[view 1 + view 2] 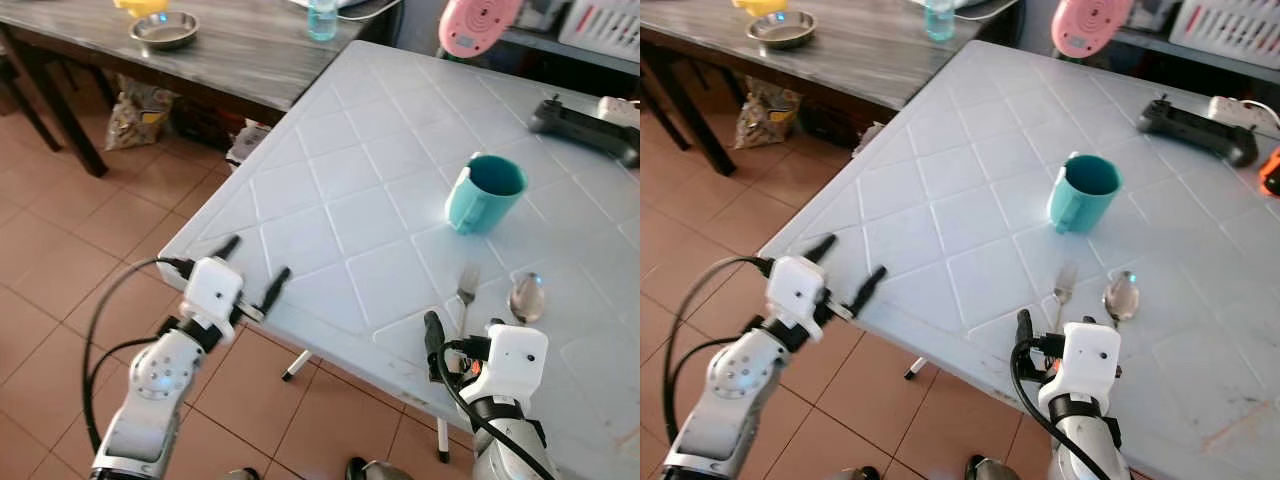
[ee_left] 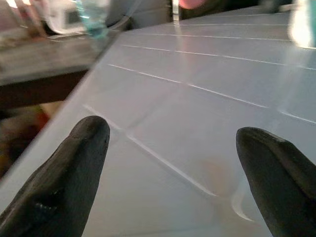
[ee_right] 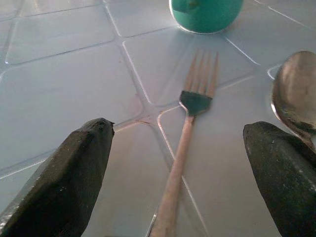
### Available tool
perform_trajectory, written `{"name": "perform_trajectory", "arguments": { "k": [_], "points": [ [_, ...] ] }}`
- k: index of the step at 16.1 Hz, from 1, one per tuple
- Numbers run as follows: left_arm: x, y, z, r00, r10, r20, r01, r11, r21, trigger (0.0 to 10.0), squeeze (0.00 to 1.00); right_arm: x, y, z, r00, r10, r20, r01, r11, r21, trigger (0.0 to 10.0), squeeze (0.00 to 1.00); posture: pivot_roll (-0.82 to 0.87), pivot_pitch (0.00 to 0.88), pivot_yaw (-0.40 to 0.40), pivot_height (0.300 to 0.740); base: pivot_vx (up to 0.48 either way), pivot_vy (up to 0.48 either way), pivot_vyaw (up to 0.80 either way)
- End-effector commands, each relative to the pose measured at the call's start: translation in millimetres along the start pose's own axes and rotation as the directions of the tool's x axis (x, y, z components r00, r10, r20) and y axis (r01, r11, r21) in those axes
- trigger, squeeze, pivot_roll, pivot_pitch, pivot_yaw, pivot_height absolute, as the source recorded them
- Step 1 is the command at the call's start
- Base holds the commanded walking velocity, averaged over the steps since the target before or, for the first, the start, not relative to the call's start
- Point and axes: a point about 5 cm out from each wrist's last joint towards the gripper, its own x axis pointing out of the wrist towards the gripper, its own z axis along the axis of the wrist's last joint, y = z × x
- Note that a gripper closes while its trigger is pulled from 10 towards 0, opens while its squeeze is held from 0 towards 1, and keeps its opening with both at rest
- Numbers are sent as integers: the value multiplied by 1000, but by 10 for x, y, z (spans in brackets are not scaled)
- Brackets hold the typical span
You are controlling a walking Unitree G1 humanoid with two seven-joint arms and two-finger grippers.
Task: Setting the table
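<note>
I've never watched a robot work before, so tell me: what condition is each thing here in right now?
Teal mug: upright on the white table.
Fork: flat, tines toward mug.
Spoon: flat beside fork.
Right gripper: open, straddling the fork handle.
Left gripper: open, empty, at table's edge.
Metal bowl: upright on wooden table.

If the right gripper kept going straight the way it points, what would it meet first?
Probably the fork, lying between the open right gripper's fingers; beyond it stands the teal mug. The height above the table is unclear.
</note>
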Motion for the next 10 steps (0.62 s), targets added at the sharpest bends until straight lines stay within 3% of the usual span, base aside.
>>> {"name": "perform_trajectory", "arguments": {
  "k": [1, 3, 6, 8, 10],
  "points": [
    [-30, 116, 27, 998, 65, 7, -66, 997, 37, 10000, 0, -5, -12, -37, 1000, -9, -17, 9, 1000, -5, 10000, 0, 73, 187, -31, 740, 0, 0, 0],
    [28, 140, 192, 993, 105, 56, -106, 994, 20, 10000, 0, 6, -77, -71, 999, -31, -35, 31, 999, -11, 10000, 0, 94, 185, -39, 740, 0, 0, 0],
    [132, 60, 356, 993, 58, 104, -57, 998, -13, 10000, 0, 41, -74, -123, 997, -41, -62, 41, 999, -4, 10000, 0, 108, 195, -37, 740, 0, 0, 0],
    [92, -19, 255, 998, -13, 59, 15, 999, -32, 10000, 0, 63, -13, -117, 998, -25, -64, 26, 1000, 9, 10000, 0, 101, 200, -30, 740, 0, 0, 0],
    [55, -217, 173, 977, -213, 18, 213, 969, -125, 10000, 0, 79, 20, -123, 997, -23, -70, 25, 1000, 18, 10000, 0, 94, 200, -27, 740, 0, 0, 0]
  ]
}}
